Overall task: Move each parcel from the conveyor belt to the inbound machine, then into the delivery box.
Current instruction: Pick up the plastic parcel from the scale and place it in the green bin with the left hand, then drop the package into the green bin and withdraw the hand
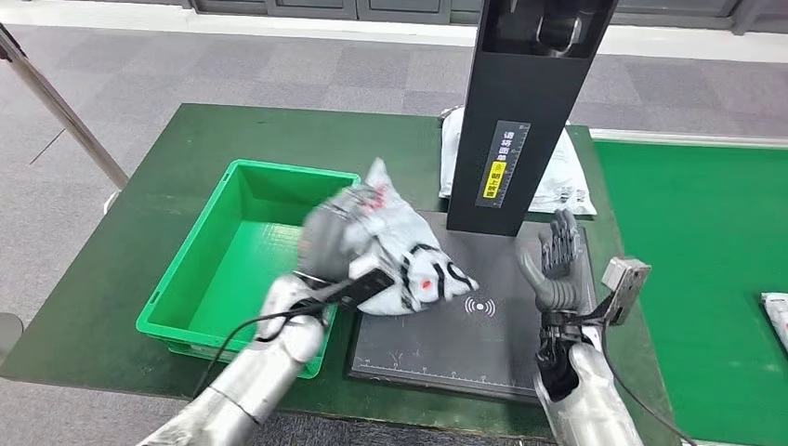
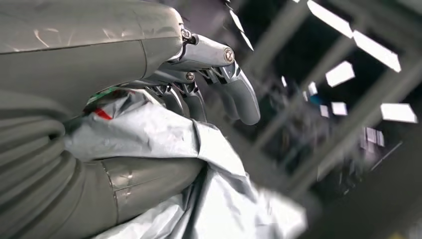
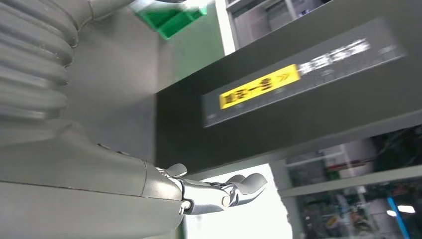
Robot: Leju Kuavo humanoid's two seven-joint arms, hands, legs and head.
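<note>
A crumpled grey plastic parcel (image 1: 409, 243) with red and black marks is lifted over the left side of the dark scanner plate (image 1: 483, 344). My left hand (image 1: 330, 237) grips its left end, right beside the green box (image 1: 232, 269). In the left wrist view the grey parcel (image 2: 164, 134) is bunched between thumb and fingers (image 2: 239, 94). My right hand (image 1: 556, 265) hovers over the plate's right edge, fingers spread and empty. The right wrist view has its fingertips (image 3: 239, 186) in front of the black scanner column (image 3: 298, 99).
The black scanner column (image 1: 520, 111) rises from the back of the plate. A white parcel (image 1: 562, 177) lies behind it. The green conveyor belt (image 1: 706, 279) runs on the right, with another parcel (image 1: 776, 311) at its edge. The green box stands empty.
</note>
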